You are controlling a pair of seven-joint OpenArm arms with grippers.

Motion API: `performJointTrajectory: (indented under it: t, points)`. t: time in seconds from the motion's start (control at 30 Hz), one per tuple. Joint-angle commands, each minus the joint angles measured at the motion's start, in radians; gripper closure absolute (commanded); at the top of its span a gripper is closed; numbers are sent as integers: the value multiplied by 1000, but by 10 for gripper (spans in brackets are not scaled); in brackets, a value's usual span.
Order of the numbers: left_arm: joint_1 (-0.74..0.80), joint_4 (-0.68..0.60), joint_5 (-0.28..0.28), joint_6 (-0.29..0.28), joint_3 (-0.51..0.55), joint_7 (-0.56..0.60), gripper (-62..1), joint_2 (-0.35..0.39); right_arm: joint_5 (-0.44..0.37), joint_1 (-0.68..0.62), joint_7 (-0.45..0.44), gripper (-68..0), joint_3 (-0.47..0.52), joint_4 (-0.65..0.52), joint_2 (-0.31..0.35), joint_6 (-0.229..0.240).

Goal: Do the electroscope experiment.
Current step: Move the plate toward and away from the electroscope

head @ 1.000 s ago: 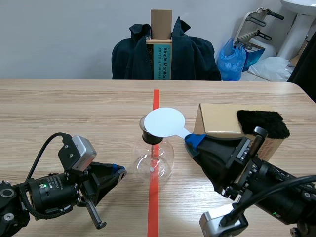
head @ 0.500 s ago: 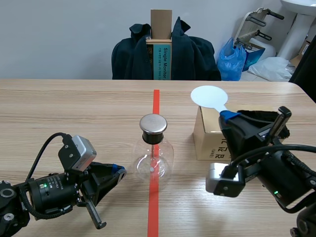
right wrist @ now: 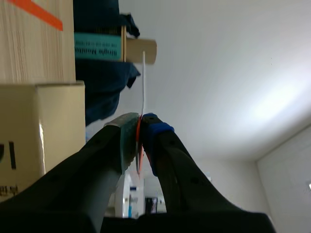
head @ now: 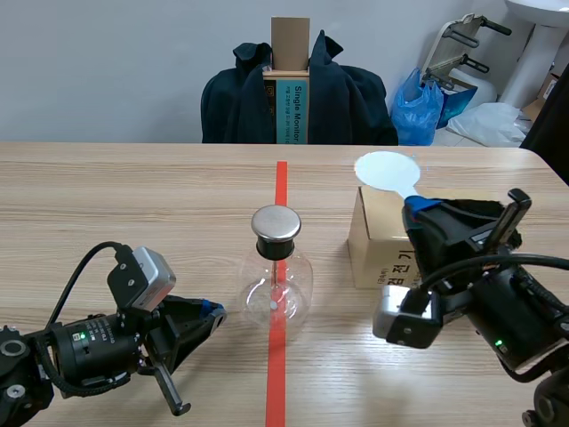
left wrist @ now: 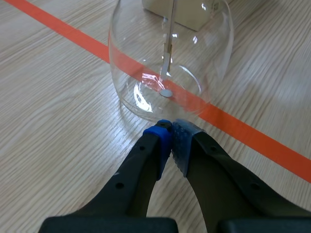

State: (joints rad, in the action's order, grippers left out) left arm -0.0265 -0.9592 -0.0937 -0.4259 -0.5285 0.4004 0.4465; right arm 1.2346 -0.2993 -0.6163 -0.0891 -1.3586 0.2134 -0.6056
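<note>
I've the right gripper (head: 416, 206) clamped on the white paddle (head: 387, 170) above the cardboard box (head: 375, 245), right of the mid-bench flask (head: 276, 286). The left gripper (left wrist: 171, 132) sits just beside the flask, jaws together. I'd approach its metal cap (head: 276, 225) slowly, disc level.

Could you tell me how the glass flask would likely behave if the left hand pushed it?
The flask looks like thin clear glass, so it is probably fragile and light. Its round body and metal cap suggest it might tip or slide on the smooth table.
</note>
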Motion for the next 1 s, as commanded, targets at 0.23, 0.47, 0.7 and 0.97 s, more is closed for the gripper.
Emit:
performJointTrajectory:
  t: [0.23, 0.47, 0.7, 0.97]
  points:
    - [-2, -19, -10, -3, 10, 19, -27, -3, -7, 17, -233, -8, 6, -26, 11, -8]
    - [-2, -19, -10, -3, 10, 22, -27, -3, -7, 17, -369, -8, 6, -26, 11, -8]
    - [-2, -19, -10, -3, 10, 22, -27, -3, -7, 17, -434, -8, 6, -26, 11, -8]
    - [-2, -19, -10, -3, 11, 22, -27, -3, -8, 17, -465, -8, 6, -26, 11, -8]
